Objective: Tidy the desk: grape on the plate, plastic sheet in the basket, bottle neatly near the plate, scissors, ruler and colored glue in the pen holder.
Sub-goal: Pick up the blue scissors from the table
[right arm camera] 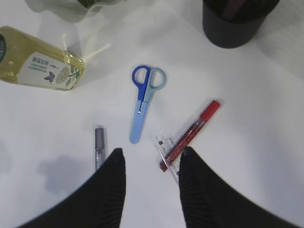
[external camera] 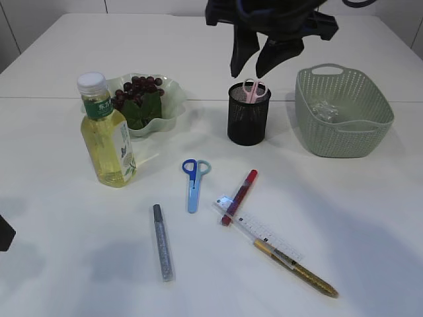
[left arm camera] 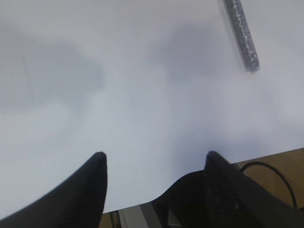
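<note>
Right gripper [external camera: 254, 63]: top centre, jaws half-spread, empty.
Blue scissors [external camera: 193, 185]: mid-frame, light, stiff, slippery; probably best pinched across the closed blades.
Left gripper [left arm camera: 154, 164]: wide, empty.

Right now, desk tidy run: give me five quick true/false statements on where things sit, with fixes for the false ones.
1. The purple grape bunch lies on the pale green wavy plate. True.
2. The blue-handled scissors stand in the black mesh pen holder. False: they lie flat on the white table; pink-handled scissors are in the holder.
3. The clear plastic ruler lies across the red glue pen. True.
4. The green woven basket holds the yellow drink bottle. False: the bottle stands upright beside the plate.
5. The right claw grips the silver glitter glue pen. False: it hangs empty.
</note>
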Controlling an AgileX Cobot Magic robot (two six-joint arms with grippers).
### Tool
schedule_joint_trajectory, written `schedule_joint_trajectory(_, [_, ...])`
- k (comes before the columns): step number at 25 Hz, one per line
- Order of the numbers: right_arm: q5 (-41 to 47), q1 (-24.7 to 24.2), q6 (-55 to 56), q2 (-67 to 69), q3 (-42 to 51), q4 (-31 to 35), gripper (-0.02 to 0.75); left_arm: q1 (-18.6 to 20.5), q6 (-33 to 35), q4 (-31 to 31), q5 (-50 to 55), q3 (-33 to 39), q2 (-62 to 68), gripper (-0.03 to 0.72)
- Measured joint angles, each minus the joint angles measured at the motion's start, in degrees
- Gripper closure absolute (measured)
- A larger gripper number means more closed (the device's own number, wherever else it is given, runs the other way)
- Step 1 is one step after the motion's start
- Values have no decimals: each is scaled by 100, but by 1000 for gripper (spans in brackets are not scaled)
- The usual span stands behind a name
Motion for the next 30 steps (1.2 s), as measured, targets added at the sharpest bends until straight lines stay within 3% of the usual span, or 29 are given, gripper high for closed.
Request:
schedule_joint_trajectory(15, [140, 658, 375, 1744, -2014, -320, 428, 0, 0, 0, 0, 0, 0, 220])
schedule_joint_trajectory(30, [140, 747, 693, 2994, -2162, -523, 432, 0, 0, 0, 0, 0, 0, 221])
